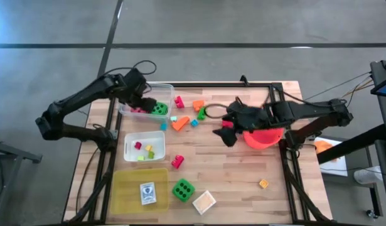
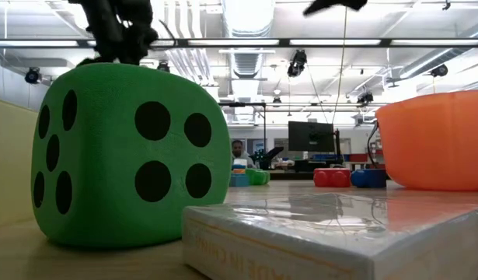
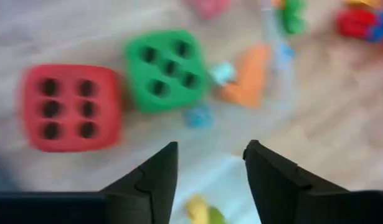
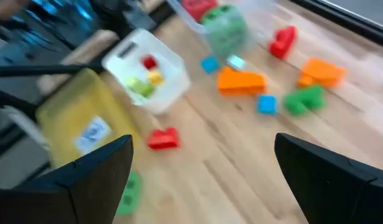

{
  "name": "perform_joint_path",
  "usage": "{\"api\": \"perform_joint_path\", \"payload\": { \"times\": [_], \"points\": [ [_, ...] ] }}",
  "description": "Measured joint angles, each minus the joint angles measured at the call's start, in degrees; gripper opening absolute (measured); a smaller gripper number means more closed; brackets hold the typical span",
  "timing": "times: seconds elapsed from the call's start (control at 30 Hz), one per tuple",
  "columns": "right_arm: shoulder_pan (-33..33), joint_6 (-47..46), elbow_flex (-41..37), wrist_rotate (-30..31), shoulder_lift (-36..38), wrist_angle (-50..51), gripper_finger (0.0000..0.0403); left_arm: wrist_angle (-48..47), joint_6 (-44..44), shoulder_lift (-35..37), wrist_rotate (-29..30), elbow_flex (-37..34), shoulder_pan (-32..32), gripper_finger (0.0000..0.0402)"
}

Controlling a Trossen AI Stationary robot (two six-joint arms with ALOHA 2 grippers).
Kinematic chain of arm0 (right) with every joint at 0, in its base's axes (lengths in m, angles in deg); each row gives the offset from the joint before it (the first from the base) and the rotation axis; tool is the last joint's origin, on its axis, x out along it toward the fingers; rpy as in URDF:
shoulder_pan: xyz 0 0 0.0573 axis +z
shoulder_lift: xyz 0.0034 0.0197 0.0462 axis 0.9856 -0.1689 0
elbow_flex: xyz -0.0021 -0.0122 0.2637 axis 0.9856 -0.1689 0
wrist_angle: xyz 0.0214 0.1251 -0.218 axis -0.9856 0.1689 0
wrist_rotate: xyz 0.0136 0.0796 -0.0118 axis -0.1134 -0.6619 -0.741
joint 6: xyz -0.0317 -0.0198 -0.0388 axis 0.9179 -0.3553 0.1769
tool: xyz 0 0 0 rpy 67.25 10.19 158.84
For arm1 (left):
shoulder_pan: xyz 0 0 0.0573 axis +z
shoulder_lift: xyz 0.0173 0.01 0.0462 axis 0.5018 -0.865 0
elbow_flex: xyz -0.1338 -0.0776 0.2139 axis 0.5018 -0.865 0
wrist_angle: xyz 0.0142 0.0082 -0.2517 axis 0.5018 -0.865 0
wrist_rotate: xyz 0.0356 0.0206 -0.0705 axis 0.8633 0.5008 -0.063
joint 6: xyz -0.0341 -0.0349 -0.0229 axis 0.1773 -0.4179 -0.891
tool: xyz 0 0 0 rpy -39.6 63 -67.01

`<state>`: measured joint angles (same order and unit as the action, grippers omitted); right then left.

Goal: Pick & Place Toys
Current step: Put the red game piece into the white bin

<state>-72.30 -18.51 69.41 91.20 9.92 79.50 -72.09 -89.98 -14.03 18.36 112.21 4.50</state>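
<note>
My left gripper point(image 1: 144, 100) is open and empty above a clear tub point(image 1: 167, 88) at the far left, which holds a green die point(image 1: 159, 108) and a red-pink die point(image 3: 70, 106). In the left wrist view my left gripper point(image 3: 210, 163) stands above both dice, the green one point(image 3: 166, 68) farther off. My right gripper point(image 1: 228, 134) is open wide and empty over mid-table, beside the orange bucket point(image 1: 263, 138). In the right wrist view my right gripper point(image 4: 203, 165) looks over scattered blocks: orange point(image 4: 241, 81), blue point(image 4: 266, 104), green point(image 4: 303, 99), red point(image 4: 163, 139). A second green die point(image 1: 183, 189) rests on the table near the front.
A small clear tub point(image 1: 127, 147) holds a few blocks. A yellow tub point(image 1: 127, 188) with a card point(image 1: 147, 193) stands at the near left. A flat box point(image 1: 204, 201) lies beside the front die. A small orange block point(image 1: 263, 183) lies near right. My right arm's cable loops over far centre.
</note>
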Motion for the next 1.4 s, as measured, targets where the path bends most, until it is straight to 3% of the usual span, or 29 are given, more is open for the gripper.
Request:
{"api": "perform_joint_path", "payload": {
  "times": [0.33, 0.57, 1.1, 1.4],
  "points": [
    [-15.4, 10.3, 0.0, -11.5, -2.9, 7.7, 0.0381, 7.0, -8.7, 8.4, -1.7, 0.0, -17.1, 0.0193],
    [-20.0, 18.7, 0.0, -16.4, -11.2, 15.3, 0.0381, 15.0, -13.6, 12.1, -1.5, 0.0, -25.0, 0.0193],
    [-21.3, 33.6, 0.0, -16.3, -28.0, 16.9, 0.0381, 17.0, -14.9, 13.5, -1.2, -0.1, -25.9, 0.0193],
    [-24.4, 31.5, -0.2, -16.1, -31.8, 16.8, 0.0381, 17.0, -14.1, 13.5, -1.3, -0.1, -25.9, 0.0194]
  ]
}}
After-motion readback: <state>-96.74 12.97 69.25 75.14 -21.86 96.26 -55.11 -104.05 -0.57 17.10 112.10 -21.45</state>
